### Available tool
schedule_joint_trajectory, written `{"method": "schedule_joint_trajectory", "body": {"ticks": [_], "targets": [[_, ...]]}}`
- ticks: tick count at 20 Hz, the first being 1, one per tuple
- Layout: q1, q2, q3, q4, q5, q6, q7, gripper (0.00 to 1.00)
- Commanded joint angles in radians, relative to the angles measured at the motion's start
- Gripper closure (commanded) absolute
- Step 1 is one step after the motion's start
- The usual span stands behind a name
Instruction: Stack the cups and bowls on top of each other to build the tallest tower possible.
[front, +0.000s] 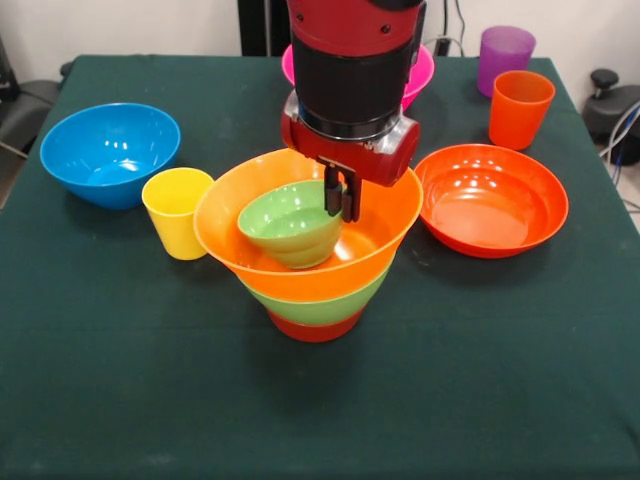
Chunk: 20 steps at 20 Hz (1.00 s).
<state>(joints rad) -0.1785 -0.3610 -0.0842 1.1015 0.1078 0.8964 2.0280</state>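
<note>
The tower stands mid-table: a small red-orange bowl (314, 326) at the base, a medium green bowl (318, 300), a large yellow-orange bowl (240, 240), and a small green bowl (290, 225) tilted inside on top. My gripper (341, 200) hangs over the tower with its fingers close together at the small green bowl's right rim. Whether they pinch the rim I cannot tell. A yellow cup (178, 212) stands upright just left of the tower. An orange cup (520, 108) and a purple cup (505, 56) stand at the far right.
A blue bowl (110, 152) sits at the left. A shallow orange bowl (491, 198) sits right of the tower. A pink bowl (420, 72) stands behind the arm, mostly hidden. The table (120, 380) has a dark green cloth.
</note>
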Motion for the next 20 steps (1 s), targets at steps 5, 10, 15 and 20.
{"method": "schedule_joint_trajectory", "body": {"ticks": [5,10,15,20], "targets": [[-0.011,0.028,0.080,0.027,-0.020,0.008,0.011,1.00],[-0.007,0.021,0.082,0.031,-0.017,0.011,0.014,1.00],[-0.007,0.024,0.089,0.033,-0.010,0.011,0.016,1.00],[-0.002,0.016,0.088,0.049,-0.006,0.010,0.026,1.00]]}}
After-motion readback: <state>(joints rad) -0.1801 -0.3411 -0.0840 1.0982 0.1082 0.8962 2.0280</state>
